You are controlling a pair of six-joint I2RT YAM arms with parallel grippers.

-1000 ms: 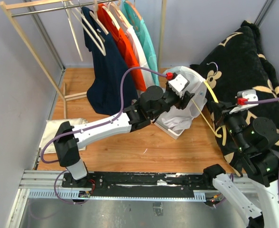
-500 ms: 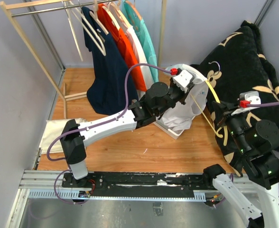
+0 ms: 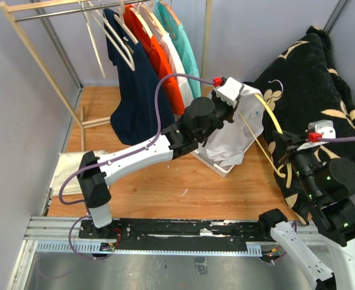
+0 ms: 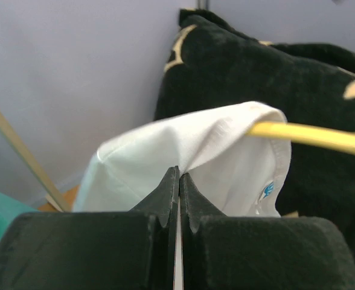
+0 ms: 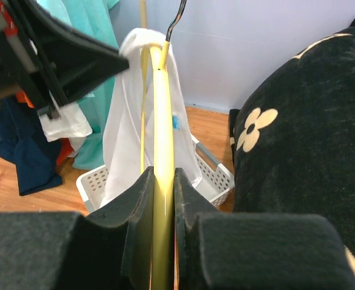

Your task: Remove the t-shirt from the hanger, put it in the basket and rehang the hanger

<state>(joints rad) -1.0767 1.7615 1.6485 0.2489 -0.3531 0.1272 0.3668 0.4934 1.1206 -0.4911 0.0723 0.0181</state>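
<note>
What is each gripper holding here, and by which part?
The left gripper pinches the white t-shirt by a fabric fold near its shoulder; the right gripper clamps the yellow hanger on one sloping arm.

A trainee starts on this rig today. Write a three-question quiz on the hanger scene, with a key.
1. True or false: the left tool is shut on the white cotton t-shirt.
2. What does the right tool grip?
A. the yellow plastic hanger
B. a navy shirt
C. a wooden rail
3. Fill in: below the t-shirt stands a white perforated plastic ____.

Key: 1 true; 2 A; 3 basket.
</note>
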